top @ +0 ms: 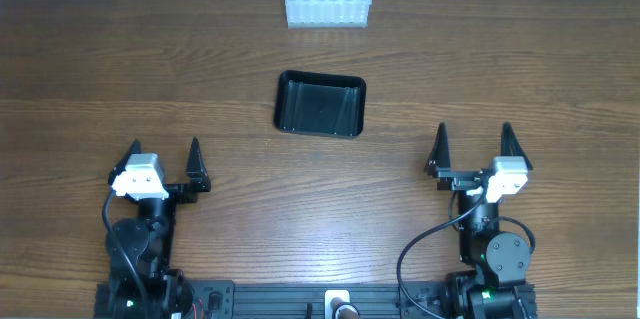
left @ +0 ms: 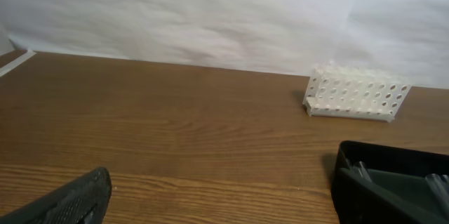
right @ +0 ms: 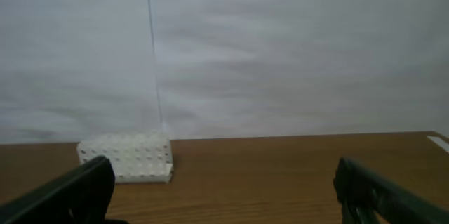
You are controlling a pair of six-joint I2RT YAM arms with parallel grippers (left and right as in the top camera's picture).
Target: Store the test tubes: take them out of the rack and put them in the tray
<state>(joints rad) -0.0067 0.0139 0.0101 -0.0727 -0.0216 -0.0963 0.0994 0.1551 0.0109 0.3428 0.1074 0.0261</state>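
Note:
A white test-tube rack (top: 327, 5) stands at the far middle of the table, and its holes show pale round tops. I cannot make out single tubes in it. Just in front of it lies the black tray (top: 320, 105), which holds clear tubes. My left gripper (top: 164, 154) is open near the left base, well short of the tray. On the other side my right gripper (top: 474, 142) is open too, with nothing between its fingers. The left wrist view shows the rack (left: 356, 94) and the tray's rim (left: 400, 152). In the right wrist view the rack (right: 126, 157) stands far off.
The brown wooden table (top: 120, 49) stretches bare on both sides of the rack and tray. A white backdrop (left: 210, 13) rises behind the table's far edge.

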